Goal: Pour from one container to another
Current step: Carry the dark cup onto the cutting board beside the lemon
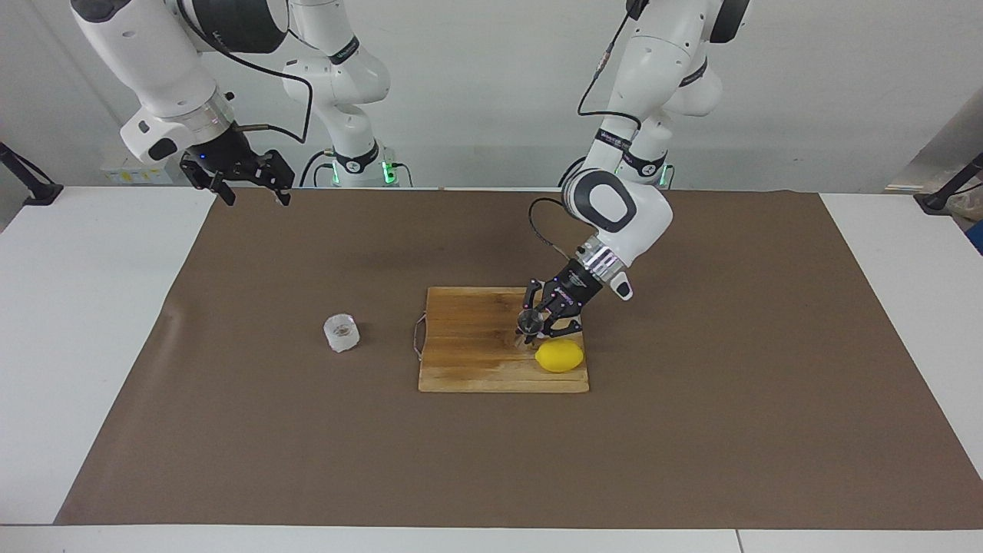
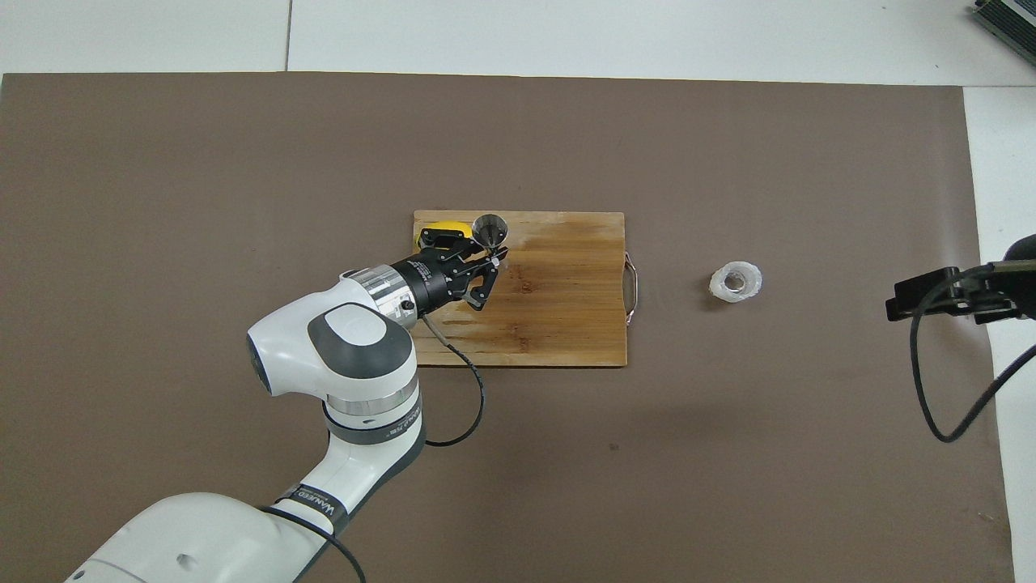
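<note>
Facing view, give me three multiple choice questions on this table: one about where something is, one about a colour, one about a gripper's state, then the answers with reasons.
1. Where does the lemon lie?
A. on the cutting board
B. in the glass tumbler
C. on the brown mat beside the tumbler

2. What colour is the lemon?
A. green
B. yellow
C. red

3. What is the left gripper doing?
A. hanging open over the tumbler
B. shut on the steel jigger over the board
C. shut on the lemon

Answers:
1 A, the lemon rests on the board's corner toward the left arm's end.
2 B, its skin is plainly yellow.
3 B, the fingers clamp the jigger's waist. The right gripper waits open above the mat's edge.
</note>
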Motion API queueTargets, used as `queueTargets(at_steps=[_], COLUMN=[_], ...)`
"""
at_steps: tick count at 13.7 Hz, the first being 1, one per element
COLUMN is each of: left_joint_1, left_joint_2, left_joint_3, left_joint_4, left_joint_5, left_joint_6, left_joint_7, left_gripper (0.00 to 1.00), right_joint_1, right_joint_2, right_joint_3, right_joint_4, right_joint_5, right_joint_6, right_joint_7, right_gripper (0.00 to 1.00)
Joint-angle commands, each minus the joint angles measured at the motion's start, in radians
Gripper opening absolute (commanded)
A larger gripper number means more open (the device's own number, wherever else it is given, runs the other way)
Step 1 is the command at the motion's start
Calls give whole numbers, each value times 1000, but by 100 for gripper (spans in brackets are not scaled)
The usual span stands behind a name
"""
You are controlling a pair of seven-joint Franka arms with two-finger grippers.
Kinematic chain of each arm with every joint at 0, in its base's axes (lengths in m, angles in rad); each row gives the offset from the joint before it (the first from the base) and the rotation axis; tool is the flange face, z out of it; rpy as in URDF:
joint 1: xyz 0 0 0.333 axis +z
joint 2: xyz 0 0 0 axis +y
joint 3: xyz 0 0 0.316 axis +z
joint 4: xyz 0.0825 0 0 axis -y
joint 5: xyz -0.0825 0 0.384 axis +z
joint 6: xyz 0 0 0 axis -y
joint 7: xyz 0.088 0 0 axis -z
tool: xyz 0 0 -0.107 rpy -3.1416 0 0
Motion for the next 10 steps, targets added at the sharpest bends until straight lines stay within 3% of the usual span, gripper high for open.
queueTargets(at_steps=[1,10], left_joint_1=[-45,-92], left_joint_2=[1,25], left_joint_3=[16,15], left_joint_4=[1,4], left_joint_5=[-90,-98], left_joint_6=[29,39], left_joint_7=[43,208], left_gripper=[0,0], right_joint_1=[-12,-4], right_joint_2=[-4,-21], right_joint_3=[8,12], right_joint_4=[-1,-24], right_joint_5=[-4,-2], right_joint_6=[7,-18], right_joint_7=[16,2], right_gripper=[100,100])
